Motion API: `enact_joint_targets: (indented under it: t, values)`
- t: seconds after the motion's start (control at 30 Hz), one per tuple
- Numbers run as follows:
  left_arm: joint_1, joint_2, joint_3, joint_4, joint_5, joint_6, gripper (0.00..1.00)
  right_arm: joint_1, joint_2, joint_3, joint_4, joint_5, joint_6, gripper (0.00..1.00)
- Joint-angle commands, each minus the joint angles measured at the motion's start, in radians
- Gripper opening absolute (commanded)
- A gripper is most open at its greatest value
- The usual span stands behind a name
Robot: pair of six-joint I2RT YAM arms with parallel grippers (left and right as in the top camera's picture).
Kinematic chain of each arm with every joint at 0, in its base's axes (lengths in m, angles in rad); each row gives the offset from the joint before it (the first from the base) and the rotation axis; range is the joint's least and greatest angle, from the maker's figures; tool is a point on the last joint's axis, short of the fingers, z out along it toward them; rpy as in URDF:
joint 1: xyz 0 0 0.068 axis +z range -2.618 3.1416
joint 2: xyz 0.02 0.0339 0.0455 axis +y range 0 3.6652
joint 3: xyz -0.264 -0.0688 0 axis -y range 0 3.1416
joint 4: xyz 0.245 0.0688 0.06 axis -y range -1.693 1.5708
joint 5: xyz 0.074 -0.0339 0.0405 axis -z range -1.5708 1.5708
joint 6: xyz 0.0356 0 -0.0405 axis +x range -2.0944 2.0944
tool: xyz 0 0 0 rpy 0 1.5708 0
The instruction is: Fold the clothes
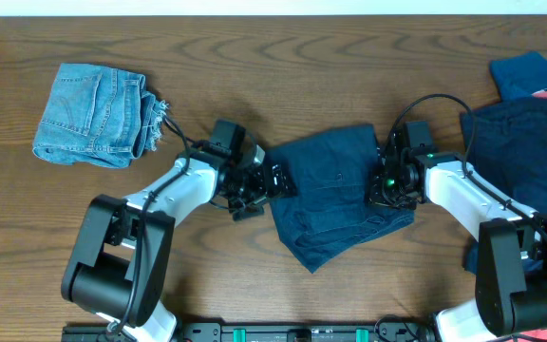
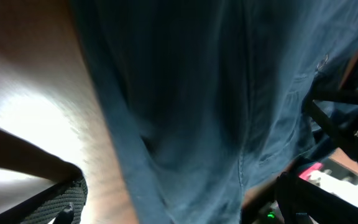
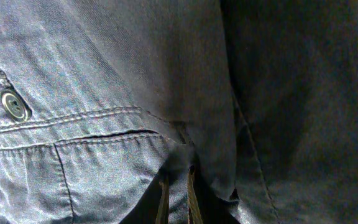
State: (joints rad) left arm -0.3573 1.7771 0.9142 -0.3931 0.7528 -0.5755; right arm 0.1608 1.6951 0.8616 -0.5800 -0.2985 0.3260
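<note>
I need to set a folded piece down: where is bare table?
Bare wood runs along the far edge of the table, between the denim shorts and the clothes pile. The near-left corner is free too. Crowded: the middle, where the left gripper and right gripper flank the navy shorts.

One denim shorts (image 1: 93,114), one navy shorts (image 1: 335,195) — one mixed heap (image 1: 525,142), count unclear.

navy shorts (image 1: 335,190): matt woven cloth, stitched seams
denim shorts (image 1: 93,114): faded cloth, frayed hem
table (image 1: 283,57): smooth grained wood
</note>
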Motion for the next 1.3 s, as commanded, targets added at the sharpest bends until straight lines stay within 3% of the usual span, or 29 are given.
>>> enact_joint_targets:
  t: [0.0,0.17,0.47,0.57,0.77,0.9,1.0,1.17,1.27]
  values:
    - [-0.044,0.02,-0.057,0.019,-0.031,-0.143,0.99,-0.008,0.029,-0.007,-0.006,0.04,0.01,0.11]
    - [-0.101,0.023,-0.058,0.096,-0.092,-0.243,0.94,-0.008,0.029,-0.007,-0.004,0.04,0.01,0.1]
    - [-0.166,0.134,-0.058,0.283,-0.114,-0.305,0.66,-0.008,0.029,-0.007,-0.004,0.04,0.01,0.1]
    - [-0.167,0.175,-0.058,0.329,-0.114,-0.285,0.51,-0.008,0.029,-0.007,-0.004,0.04,0.01,0.09]
    - [-0.167,0.171,-0.052,0.346,-0.109,-0.187,0.07,-0.008,0.02,-0.006,-0.015,0.04,0.011,0.09]
    - [-0.15,0.129,-0.042,0.276,-0.111,-0.115,0.06,-0.008,-0.03,0.03,-0.116,0.013,0.01,0.09]
    - [-0.099,0.054,-0.005,0.141,-0.111,-0.04,0.06,-0.01,-0.114,0.084,-0.231,0.013,0.01,0.09]
    - [0.056,-0.123,0.099,-0.072,-0.106,0.009,0.06,-0.01,-0.266,0.163,-0.298,0.012,0.01,0.11]
    - [0.184,-0.239,0.166,-0.103,-0.093,0.006,0.06,-0.01,-0.359,0.197,-0.294,0.01,0.011,0.12]
